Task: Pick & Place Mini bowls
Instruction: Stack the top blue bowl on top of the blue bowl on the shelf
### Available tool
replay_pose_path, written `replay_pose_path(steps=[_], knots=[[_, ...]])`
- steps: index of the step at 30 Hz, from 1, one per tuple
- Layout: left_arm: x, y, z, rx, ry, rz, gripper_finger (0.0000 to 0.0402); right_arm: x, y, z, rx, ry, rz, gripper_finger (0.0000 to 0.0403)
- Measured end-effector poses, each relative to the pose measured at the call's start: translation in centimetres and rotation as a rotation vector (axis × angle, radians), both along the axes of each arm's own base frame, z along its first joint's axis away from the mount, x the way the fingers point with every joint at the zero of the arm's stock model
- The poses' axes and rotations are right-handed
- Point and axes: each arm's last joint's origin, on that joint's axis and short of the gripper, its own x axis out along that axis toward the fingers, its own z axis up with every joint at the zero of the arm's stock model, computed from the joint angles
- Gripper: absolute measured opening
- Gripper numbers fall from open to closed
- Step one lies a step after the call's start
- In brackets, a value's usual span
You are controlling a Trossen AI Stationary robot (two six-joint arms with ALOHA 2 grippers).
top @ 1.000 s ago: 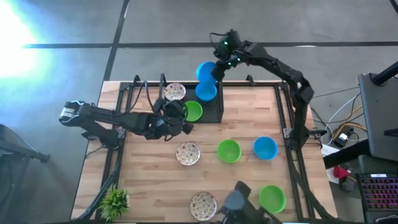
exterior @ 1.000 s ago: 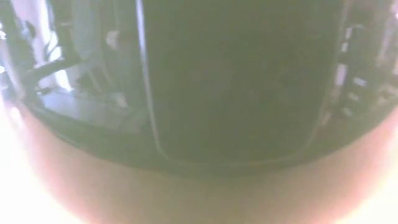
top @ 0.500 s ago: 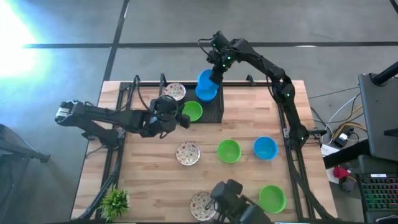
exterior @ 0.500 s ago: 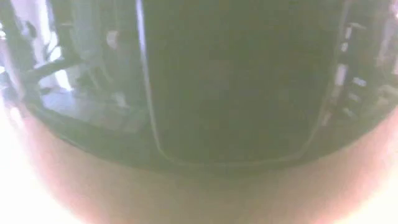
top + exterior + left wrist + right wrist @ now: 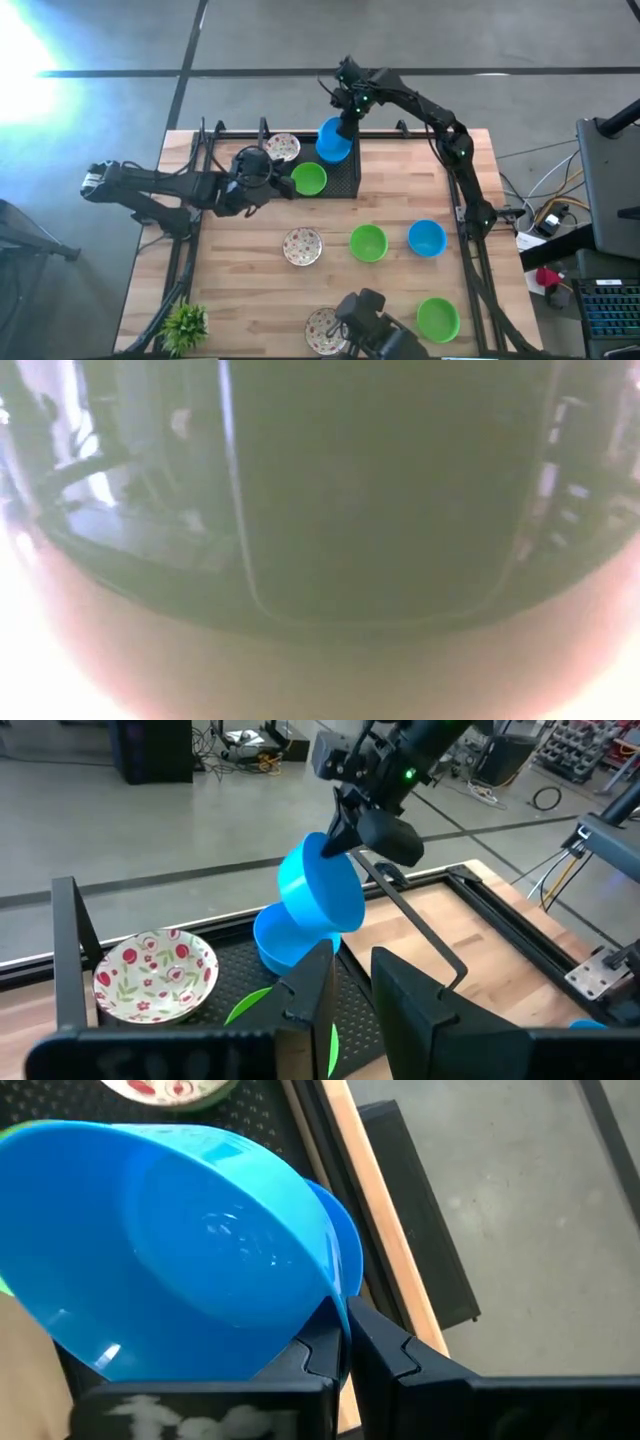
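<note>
Right gripper, pinched shut on tilted blue bowl, has come down over second blue bowl in mesh tray; stacking imminent. Left gripper part-open, empty, backing off.

A tilted blue bowl hangs pinched above another blue bowl. A speckled bowl sits beside them. Others lie scattered.

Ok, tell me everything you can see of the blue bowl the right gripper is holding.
The blue bowl is plain bright blue, smooth and glossy like plastic, round and shallow. The right gripper is shut on its rim, holding it tilted steeply in the air above a second blue bowl lying in the black mesh tray. Whether the two bowls touch is unclear.
</note>
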Motion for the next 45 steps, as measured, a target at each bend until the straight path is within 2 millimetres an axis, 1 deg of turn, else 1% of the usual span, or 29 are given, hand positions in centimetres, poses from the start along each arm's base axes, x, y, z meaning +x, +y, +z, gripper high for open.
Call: replay_pose_path(steps=[7, 13, 24, 30, 36, 41, 45], knots=[[-0.1, 0.1, -0.2, 0.008, 0.029, 0.003, 0.0076, 0.0, -0.1, -1.9, -0.005, 0.052, 0.029, 0.0011], [-0.2, 0.1, -0.2, 0.029, 0.043, 0.018, 0.0076, 0.5, -0.4, -3.2, -0.037, 0.02, 0.024, 0.0011], [-0.2, 0.2, -0.2, 0.029, 0.043, 0.019, 0.0076, 0.5, -0.4, -4.5, -0.034, 0.037, 0.048, 0.0011], [-0.2, 0.2, -0.2, 0.029, 0.042, 0.019, 0.0076, 0.6, -0.4, -4.8, -0.032, 0.046, 0.052, 0.0011], [-0.2, 0.2, -0.2, 0.023, 0.033, 0.022, 0.0076, 0.5, -0.4, -4.4, -0.04, 0.049, 0.051, 0.0011], [-0.2, 0.2, -0.2, 0.023, 0.033, 0.023, 0.0076, 0.4, -0.5, -4.4, -0.076, 0.086, 0.039, 0.0011], [-0.2, 0.2, -0.1, 0.023, 0.031, 0.023, 0.0076, 0.2, -0.3, -4.4, -0.085, 0.131, 0.068, 0.0012]])
